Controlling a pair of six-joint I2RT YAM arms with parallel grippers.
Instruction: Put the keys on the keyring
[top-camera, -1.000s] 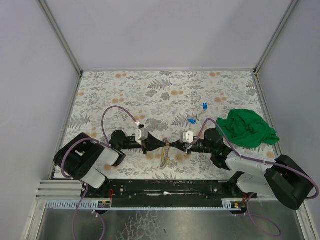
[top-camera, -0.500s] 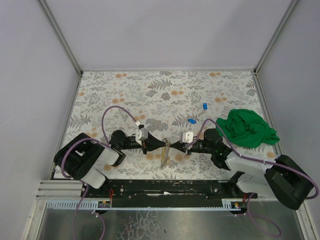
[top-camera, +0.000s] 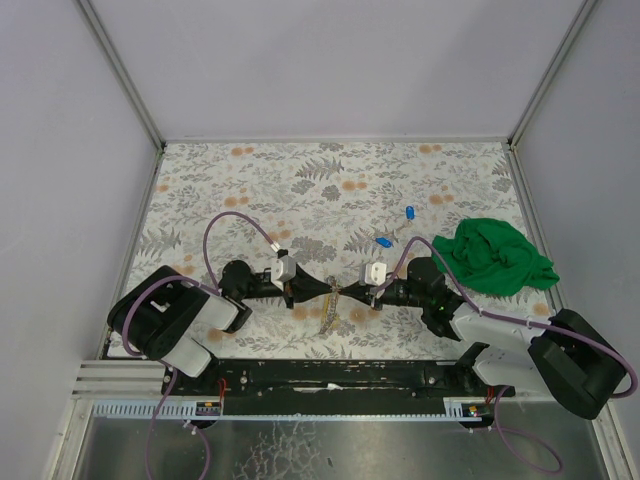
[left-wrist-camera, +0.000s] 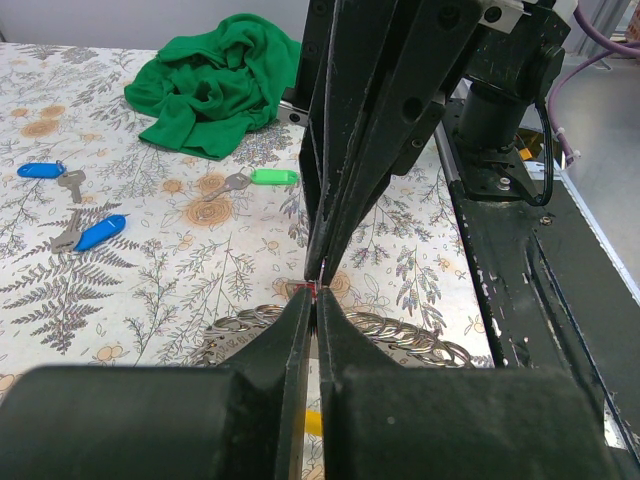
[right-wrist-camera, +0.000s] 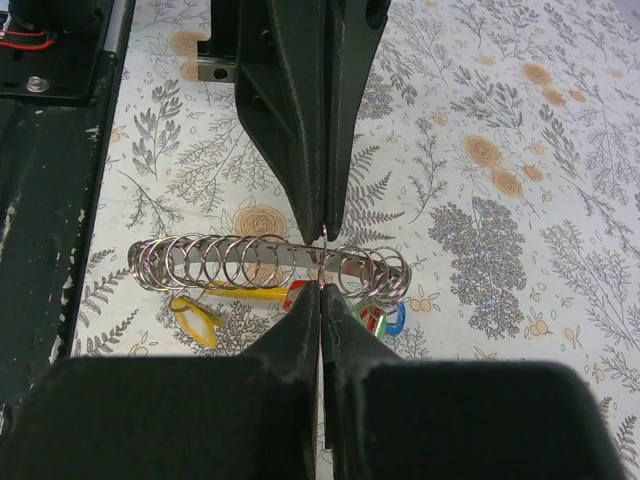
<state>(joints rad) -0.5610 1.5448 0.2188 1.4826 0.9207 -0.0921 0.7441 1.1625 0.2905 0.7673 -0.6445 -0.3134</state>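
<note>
Pale grey walls box in the table, which we see covered in a fern-and-flower print. Near its front edge the left gripper and right gripper, both pressed shut, meet tip to tip over the keyring. Two blue-tagged keys lie apart from it, near a green cloth.
</note>
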